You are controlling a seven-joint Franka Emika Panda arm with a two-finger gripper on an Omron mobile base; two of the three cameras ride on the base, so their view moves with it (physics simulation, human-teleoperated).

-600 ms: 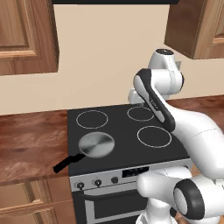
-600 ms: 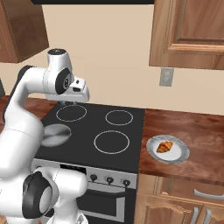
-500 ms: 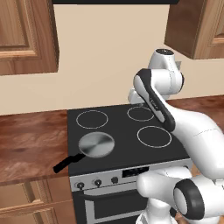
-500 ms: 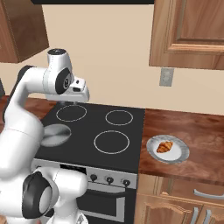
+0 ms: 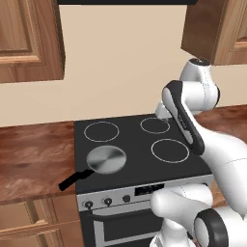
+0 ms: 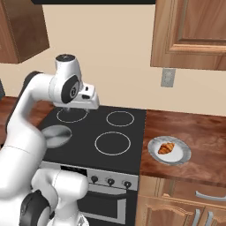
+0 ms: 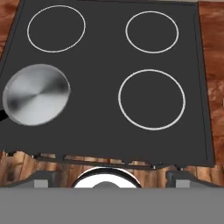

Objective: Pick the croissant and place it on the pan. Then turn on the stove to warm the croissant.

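- The claw (image 7: 105,177) hangs high over the stove (image 7: 105,127), its fingers spread wide with nothing between them.
- The croissant (image 6: 166,148) lies on a pale round plate (image 6: 181,156) on the wooden worktop (image 6: 194,132), just right of the stove and well apart from the pan.
- The pan (image 5: 106,159) sits on the stove's front left burner, its black handle (image 5: 73,179) pointing out over the front left corner.
- The other three ring burners are bare.
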